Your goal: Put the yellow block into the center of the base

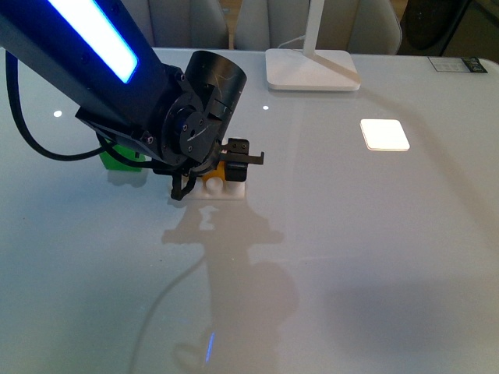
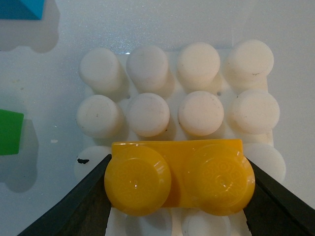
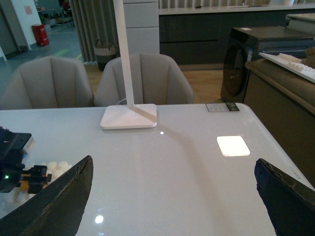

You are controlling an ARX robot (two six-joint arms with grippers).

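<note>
The left pincer point(image 2: 179, 196) is clamped on the yellow block point(image 2: 179, 182) over the base point(image 2: 197, 93), partly hiding its studs, while the right pincer point(image 3: 172, 196) stands apart, fingertips in view.

White lamp foot point(image 1: 312, 70) at 12 o'clock on table point(image 1: 374, 257), thin upright post point(image 1: 315, 25) rising from it. Bright square light patch point(image 1: 384, 134) at 2 o'clock. Green brick point(image 1: 118, 158) at 9 o'clock. Blue brick corner point(image 2: 22, 9) near green brick, left wrist view. Grey chairs point(image 3: 140, 78) beyond far edge.
</note>
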